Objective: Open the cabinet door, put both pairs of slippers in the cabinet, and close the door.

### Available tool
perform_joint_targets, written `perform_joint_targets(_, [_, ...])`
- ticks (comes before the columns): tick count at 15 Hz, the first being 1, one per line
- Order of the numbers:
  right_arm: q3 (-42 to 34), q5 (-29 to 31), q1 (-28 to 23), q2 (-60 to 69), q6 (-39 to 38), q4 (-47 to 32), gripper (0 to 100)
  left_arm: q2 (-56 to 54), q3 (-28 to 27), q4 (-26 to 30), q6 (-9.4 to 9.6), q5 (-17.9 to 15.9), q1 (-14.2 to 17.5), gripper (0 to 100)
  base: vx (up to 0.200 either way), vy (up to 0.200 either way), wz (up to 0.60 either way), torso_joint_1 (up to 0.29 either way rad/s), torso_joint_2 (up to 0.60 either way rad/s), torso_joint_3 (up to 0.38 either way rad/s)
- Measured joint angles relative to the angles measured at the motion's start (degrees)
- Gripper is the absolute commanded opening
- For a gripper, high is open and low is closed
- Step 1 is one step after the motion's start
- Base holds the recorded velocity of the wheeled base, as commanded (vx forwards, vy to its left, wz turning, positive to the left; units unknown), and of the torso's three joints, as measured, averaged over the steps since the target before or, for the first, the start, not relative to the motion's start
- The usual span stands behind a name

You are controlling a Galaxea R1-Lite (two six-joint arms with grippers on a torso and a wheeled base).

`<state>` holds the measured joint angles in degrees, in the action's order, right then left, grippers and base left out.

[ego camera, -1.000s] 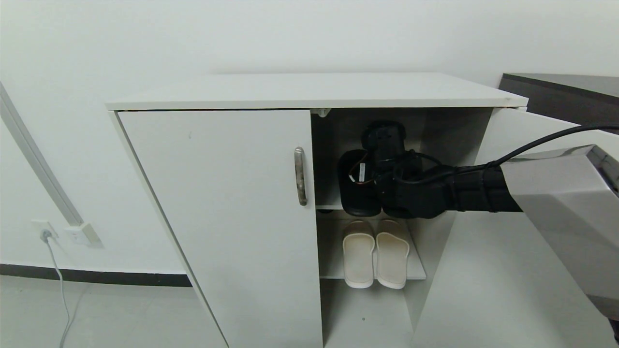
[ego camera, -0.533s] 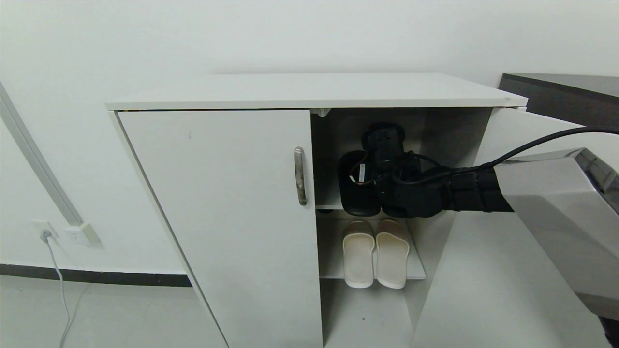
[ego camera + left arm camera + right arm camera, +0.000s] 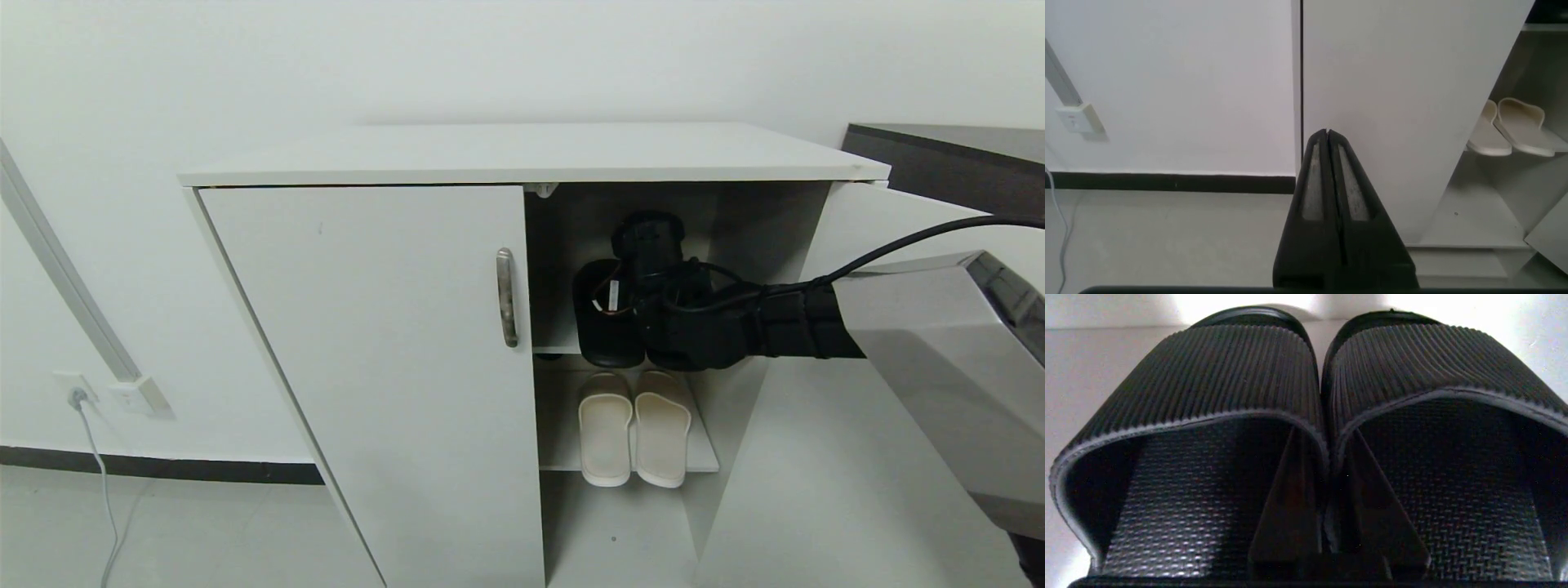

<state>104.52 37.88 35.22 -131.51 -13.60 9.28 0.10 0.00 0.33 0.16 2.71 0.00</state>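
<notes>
right end effector clamps the ribbed, matte black slippers by their touching inner straps.

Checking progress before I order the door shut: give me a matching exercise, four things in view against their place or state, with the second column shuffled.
Things:
1. black slippers
2. white slippers
3. left door
4. right door

Place or state:
A. swung open
B. on the upper shelf, pinched by the right gripper
C. closed
D. on the lower shelf, untouched

Pairs: 1-B, 2-D, 3-C, 4-A
</notes>
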Motion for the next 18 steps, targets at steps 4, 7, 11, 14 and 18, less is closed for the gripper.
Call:
perform_joint_targets(4, [-0.45,0.02,0.04,0.2,0.0,-0.46,100,0.0,0.0,-0.01,-0.05,0.07,0.0,0,0.0,0.0,0.0,0.0,0.0,0.0])
perform_joint_targets(7, [-4.57,0.3,0.66,2.46,0.0,-0.15,100,0.0,0.0,0.0,-0.05,0.07,0.0,0,0.0,0.0,0.0,0.0,0.0,0.0])
perform_joint_targets(11, [-11.34,0.66,2.73,7.28,-0.18,0.98,100,0.0,0.0,-0.01,-0.06,0.05,0.0,0,0.0,0.0,0.0,0.0,0.0,0.0])
perform_joint_targets(14, [-19.05,0.9,5.55,12.32,-0.1,3.85,100,0.0,0.0,0.0,-0.06,0.0,0.0,0,0.0,0.0,0.0,0.0,0.0,0.0])
perform_joint_targets(18, [-29.59,0.72,8.9,19.77,-0.16,6.35,100,0.0,0.0,0.0,0.0,0.0,0.0,0,0.0,0.0,0.0,0.0,0.0,0.0])
